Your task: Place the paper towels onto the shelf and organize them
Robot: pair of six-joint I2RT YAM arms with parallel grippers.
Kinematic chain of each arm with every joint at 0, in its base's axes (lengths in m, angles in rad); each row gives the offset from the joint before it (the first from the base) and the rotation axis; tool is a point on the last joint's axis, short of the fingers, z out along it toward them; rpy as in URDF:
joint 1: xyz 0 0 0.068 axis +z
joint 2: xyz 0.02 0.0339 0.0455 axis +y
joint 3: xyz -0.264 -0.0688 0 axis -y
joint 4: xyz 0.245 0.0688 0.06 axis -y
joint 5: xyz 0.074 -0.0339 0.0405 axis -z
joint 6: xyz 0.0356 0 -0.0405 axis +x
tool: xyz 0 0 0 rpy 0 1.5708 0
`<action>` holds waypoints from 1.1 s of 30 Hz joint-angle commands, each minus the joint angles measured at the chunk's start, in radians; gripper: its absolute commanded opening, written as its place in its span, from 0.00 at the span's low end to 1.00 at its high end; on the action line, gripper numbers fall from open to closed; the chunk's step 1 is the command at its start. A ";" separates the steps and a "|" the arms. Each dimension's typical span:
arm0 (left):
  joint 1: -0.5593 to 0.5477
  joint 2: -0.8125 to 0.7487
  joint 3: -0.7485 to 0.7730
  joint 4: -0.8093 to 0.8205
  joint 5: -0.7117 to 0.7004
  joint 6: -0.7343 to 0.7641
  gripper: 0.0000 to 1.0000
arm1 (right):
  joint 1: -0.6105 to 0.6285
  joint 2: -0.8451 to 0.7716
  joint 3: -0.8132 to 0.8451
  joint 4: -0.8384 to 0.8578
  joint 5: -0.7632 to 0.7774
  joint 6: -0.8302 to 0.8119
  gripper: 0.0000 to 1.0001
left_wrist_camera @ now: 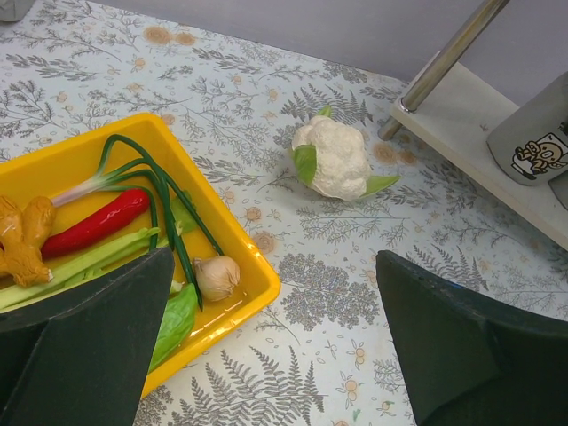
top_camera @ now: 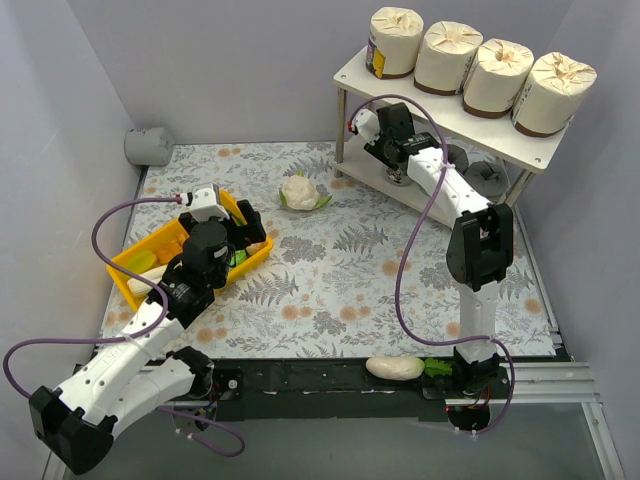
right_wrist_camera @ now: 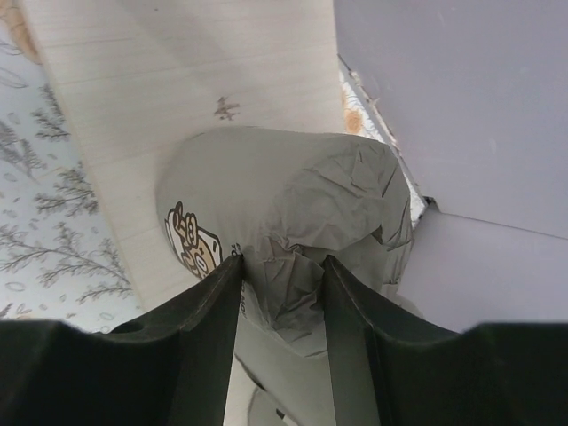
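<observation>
Two right jaws, narrowly apart, pinch the grey paper towel [right_wrist_camera: 284,186].

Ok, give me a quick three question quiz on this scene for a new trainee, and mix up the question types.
1. Count: how many cream rolls stand on the top board of the shelf?
2. Pick one: where does the cauliflower lie? A in the yellow tray; B on the table; C on the shelf.
3. True or false: the fingers of the right gripper sit either side of the pleated end of a grey roll on the lower board.

Key: 1. four; 2. B; 3. true.
</observation>
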 commanded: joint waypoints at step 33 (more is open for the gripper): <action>0.076 0.129 0.211 -0.107 -0.007 -0.025 0.98 | 0.205 -0.689 -0.470 0.291 -0.354 0.397 0.78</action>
